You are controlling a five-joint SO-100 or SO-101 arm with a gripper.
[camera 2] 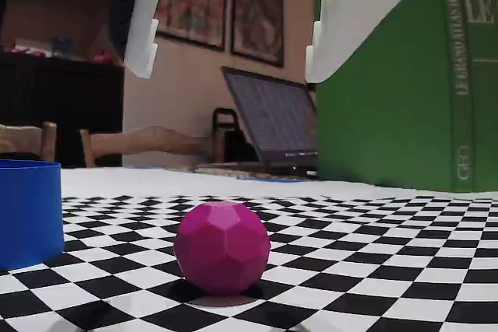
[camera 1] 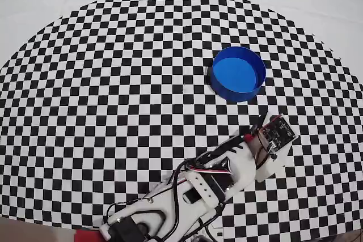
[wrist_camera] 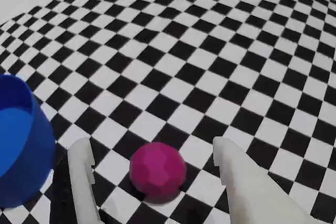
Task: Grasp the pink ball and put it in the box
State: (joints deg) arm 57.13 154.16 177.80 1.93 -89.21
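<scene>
The pink ball (wrist_camera: 157,172) is a faceted magenta sphere lying on the checkered cloth. In the wrist view it sits between my two white fingers (wrist_camera: 83,177), touching neither. My gripper (wrist_camera: 149,142) is open and empty. In the fixed view the gripper (camera 2: 229,56) hangs above the ball (camera 2: 223,247), with its tips clear of the ball's top. The blue box (camera 1: 238,73) is round, shallow and empty. It stands just left of the ball in the wrist view (wrist_camera: 21,145) and in the fixed view (camera 2: 27,209). From overhead my arm (camera 1: 227,168) covers nearly all of the ball.
The black-and-white checkered cloth (camera 1: 113,83) covers the table, with plain white edges at the back. In the fixed view a large green book (camera 2: 412,83) and an open laptop (camera 2: 272,122) stand beyond the cloth's far side.
</scene>
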